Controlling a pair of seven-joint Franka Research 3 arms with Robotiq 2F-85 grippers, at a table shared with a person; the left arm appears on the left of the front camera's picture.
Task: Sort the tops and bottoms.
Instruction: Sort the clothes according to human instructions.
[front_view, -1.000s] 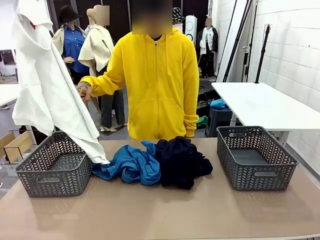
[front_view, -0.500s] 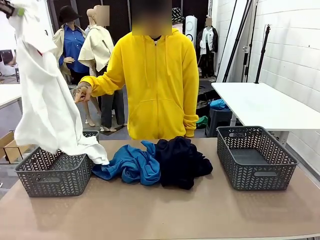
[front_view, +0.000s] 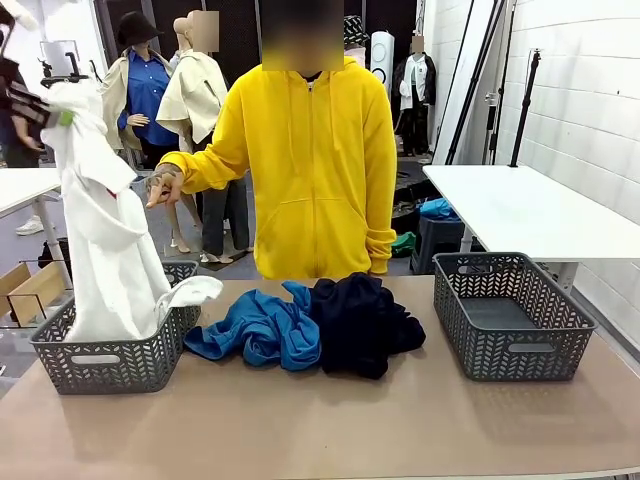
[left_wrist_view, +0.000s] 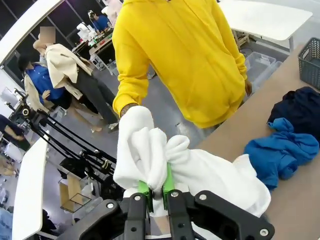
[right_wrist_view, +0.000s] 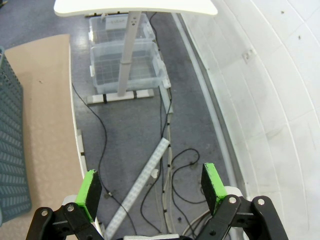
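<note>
My left gripper (front_view: 50, 108) is high above the left grey basket (front_view: 110, 368), shut on a bunched fold of the white top (front_view: 108, 250). The top hangs down from it, its lower part resting in that basket and one sleeve draped over the rim. The left wrist view shows the green pads (left_wrist_view: 145, 189) pinching the white top (left_wrist_view: 150, 150). The bright blue top (front_view: 260, 328) lies crumpled at the table's middle. It touches the dark navy bottoms (front_view: 360, 322), which are heaped to its right. My right gripper (right_wrist_view: 152, 182) is open and empty, looking down past the table edge at the floor.
An empty grey basket (front_view: 510, 315) stands at the right of the table. A person in a yellow hoodie (front_view: 315, 150) stands at the far side, one hand (front_view: 163, 186) raised near the hanging white top. The front strip of the tan tabletop (front_view: 320, 430) is bare.
My left gripper has come down and slightly right with the white top. The cloth, which hung over the left basket, now rests inside it.
</note>
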